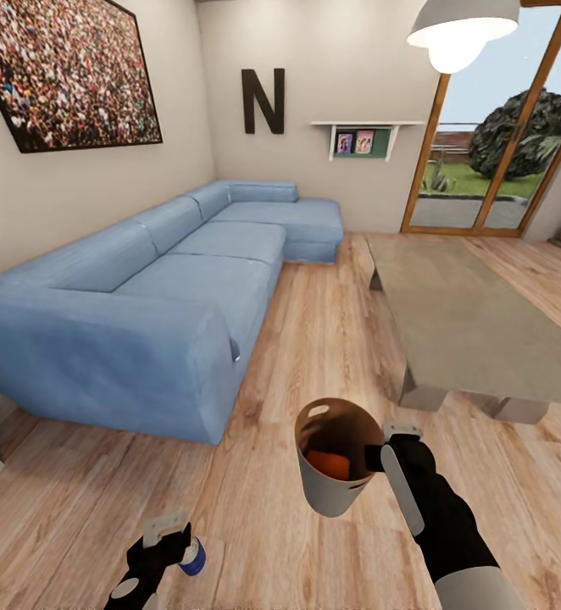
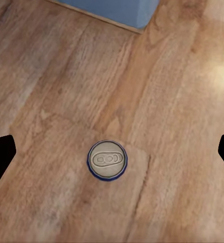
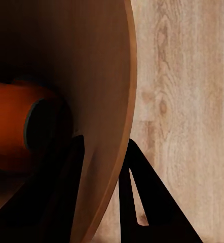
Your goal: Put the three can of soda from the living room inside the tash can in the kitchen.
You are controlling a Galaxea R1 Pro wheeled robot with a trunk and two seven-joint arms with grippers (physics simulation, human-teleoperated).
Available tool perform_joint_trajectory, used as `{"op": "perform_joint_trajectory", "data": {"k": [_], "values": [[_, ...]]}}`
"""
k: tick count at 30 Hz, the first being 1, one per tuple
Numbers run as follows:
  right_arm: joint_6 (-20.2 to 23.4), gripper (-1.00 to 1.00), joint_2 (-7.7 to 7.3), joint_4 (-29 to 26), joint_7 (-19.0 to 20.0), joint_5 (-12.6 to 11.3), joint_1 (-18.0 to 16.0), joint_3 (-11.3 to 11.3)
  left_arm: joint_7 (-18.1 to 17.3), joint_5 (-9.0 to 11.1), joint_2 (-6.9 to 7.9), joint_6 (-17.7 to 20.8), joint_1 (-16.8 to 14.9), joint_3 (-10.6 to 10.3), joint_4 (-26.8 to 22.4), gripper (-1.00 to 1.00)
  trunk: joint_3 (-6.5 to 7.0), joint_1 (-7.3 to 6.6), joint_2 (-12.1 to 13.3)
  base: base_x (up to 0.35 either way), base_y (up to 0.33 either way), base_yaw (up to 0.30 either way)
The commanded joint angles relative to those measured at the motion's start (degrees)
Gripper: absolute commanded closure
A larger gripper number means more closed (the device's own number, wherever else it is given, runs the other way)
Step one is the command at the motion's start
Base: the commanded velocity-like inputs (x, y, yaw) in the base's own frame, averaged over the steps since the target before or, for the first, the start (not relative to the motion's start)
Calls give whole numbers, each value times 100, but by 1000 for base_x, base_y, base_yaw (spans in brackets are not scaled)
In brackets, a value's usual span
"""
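Gripped by the rim, low in the head view: tash can (image 1: 336,462), pale grey outside and tan-brown inside, oval handle hole on the far side of the rim, held off the wood plank floor (image 1: 331,339) by the right gripper (image 1: 380,455). From the right wrist, one finger (image 3: 61,187) inside the wall and one outside, closed on the rim (image 3: 117,126). Lying inside — an orange can of soda (image 1: 327,464), dim in the shadow, partly cut off by the bin wall (image 3: 13,129); whether more than one, impossible to tell.

Lower left, left gripper (image 1: 177,544) pointing down over a blue-sided can (image 1: 192,557), mostly hidden by the fingers. From the left wrist, its silver top with blue rim (image 2: 107,160) upright on the floor, black fingertips (image 2: 0,157) spread wide at both edges, well clear of it — holding nothing.

Farther out: blue sectional sofa (image 1: 145,296) at left, long low grey table (image 1: 475,322) at right, glass door (image 1: 501,152) cut off by the frame edge.
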Motion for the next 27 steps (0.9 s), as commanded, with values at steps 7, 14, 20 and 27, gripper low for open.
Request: {"op": "perform_joint_trajectory", "data": {"k": [7,14,20,27], "values": [[-20,100,1,-4,13,-40,-3,1,-2,-1,0,-2,0,0,0,-100,-190,154,-283,0,0,0],[-20,100,1,-7,11,-40,-3,3,3,0,0,-3,0,1,0,-100,-326,242,-443,0,0,0],[-20,100,-5,-120,11,-38,-11,5,1,-1,0,-8,0,3,0,-100,-355,242,-443,0,0,0],[-20,100,-52,-248,10,-28,-222,6,0,0,0,-9,0,1,0,-100,-358,242,-443,0,0,0]]}}
